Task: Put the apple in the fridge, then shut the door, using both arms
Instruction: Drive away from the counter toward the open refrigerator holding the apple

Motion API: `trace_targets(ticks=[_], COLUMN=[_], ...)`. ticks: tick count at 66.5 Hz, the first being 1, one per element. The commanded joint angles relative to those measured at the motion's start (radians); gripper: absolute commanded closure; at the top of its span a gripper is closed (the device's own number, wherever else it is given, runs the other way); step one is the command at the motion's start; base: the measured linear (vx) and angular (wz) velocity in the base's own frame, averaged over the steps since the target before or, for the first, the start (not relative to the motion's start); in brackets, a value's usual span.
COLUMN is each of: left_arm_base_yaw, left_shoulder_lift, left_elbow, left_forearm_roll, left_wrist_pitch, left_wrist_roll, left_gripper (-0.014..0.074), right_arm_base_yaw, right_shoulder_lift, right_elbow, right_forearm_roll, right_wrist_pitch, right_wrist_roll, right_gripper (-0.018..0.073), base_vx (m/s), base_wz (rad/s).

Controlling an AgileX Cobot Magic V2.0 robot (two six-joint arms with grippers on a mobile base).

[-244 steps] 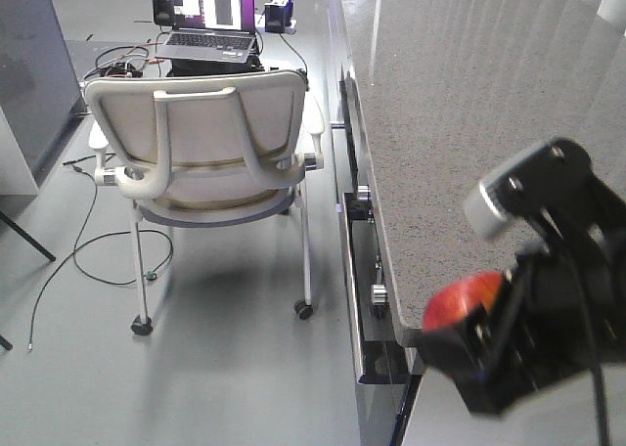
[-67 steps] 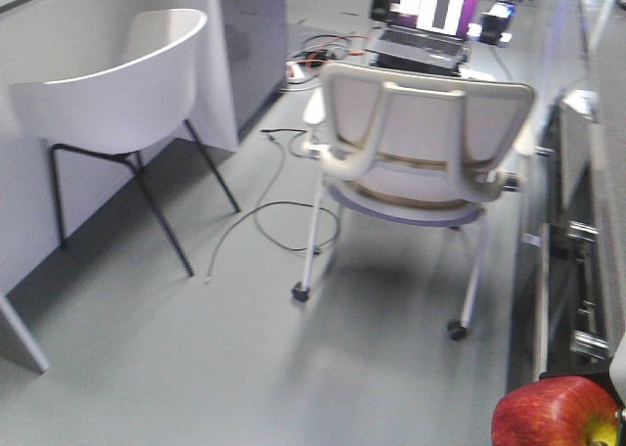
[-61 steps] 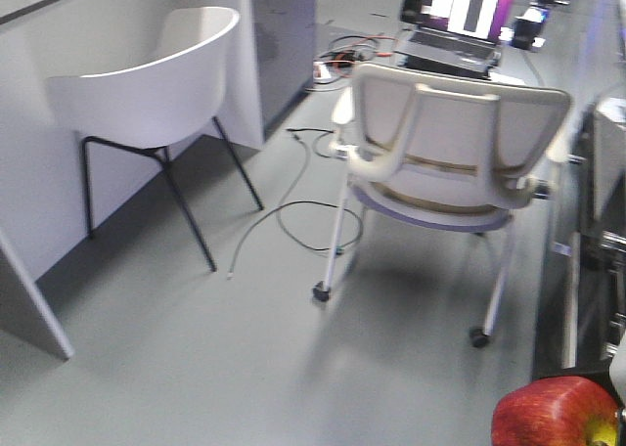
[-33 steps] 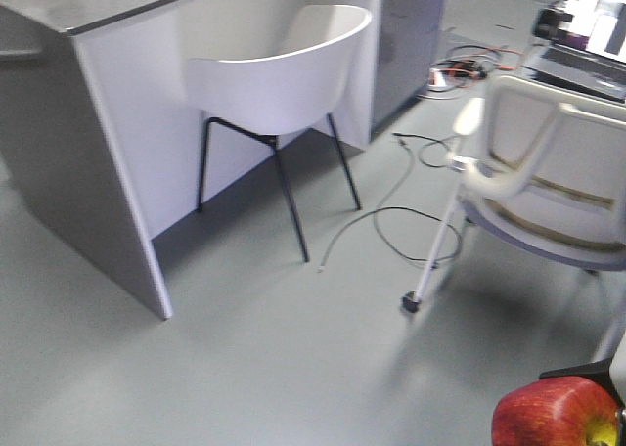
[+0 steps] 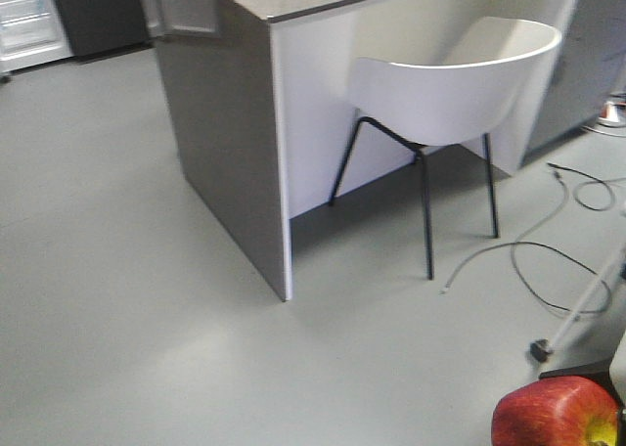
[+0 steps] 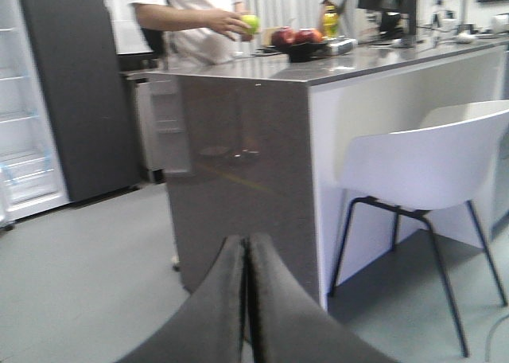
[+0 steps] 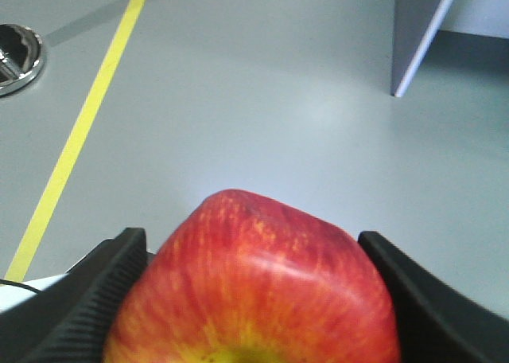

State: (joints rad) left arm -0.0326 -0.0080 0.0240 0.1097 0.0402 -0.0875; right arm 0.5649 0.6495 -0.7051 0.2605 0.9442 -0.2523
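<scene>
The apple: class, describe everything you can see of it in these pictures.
The apple is glossy red with fine yellow streaks and a yellow patch low on its near side. Its shape is slightly blocky, and no damage shows. It is clamped between the two ribbed black fingers of the right claw, which press its left and right flanks, above the grey floor.

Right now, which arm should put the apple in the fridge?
Right: the right gripper grips the apple between its fingers, while the left gripper is shut and empty.
</scene>
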Motion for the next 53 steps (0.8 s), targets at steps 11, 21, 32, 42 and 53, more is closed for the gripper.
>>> trace_targets(ticks=[11, 21, 32, 42, 53], left_arm_base_yaw=[0.003, 0.003, 0.003, 0.003, 0.003], left_shoulder_lift=[-0.006, -0.006, -0.006, -0.006, -0.006], left_elbow=[0.026, 0.026, 0.026, 0.026, 0.026], left_forearm_roll=[-0.008, -0.008, -0.008, -0.008, -0.008], left_wrist_pitch=[-0.077, -0.077, -0.077, -0.077, -0.077], left_wrist_roll=[-0.008, -0.008, -0.008, -0.008, -0.008], left_gripper=[0.0603, 0.0603, 0.0603, 0.0603, 0.0603], right_arm_base_yaw=[-0.001, -0.001, -0.001, -0.001, -0.001], right_shoulder_lift=[-0.001, -0.001, -0.001, -0.001, -0.001], right_elbow=[-0.027, -0.027, -0.027, -0.027, -0.027], right_forearm_roll=[0.014, 0.014, 0.014, 0.014, 0.014], right_wrist_pitch=[-0.062, -0.062, -0.062, -0.062, -0.062], right_wrist_roll=[-0.007, -0.007, -0.007, -0.007, -0.007], right_gripper=[0.0409, 0.0409, 0.0409, 0.0409, 0.0409], base_vx=[0.06, 0.07, 0.07, 0.07, 0.07], base_wz=[0.48, 0.48, 0.53, 0.55, 0.55])
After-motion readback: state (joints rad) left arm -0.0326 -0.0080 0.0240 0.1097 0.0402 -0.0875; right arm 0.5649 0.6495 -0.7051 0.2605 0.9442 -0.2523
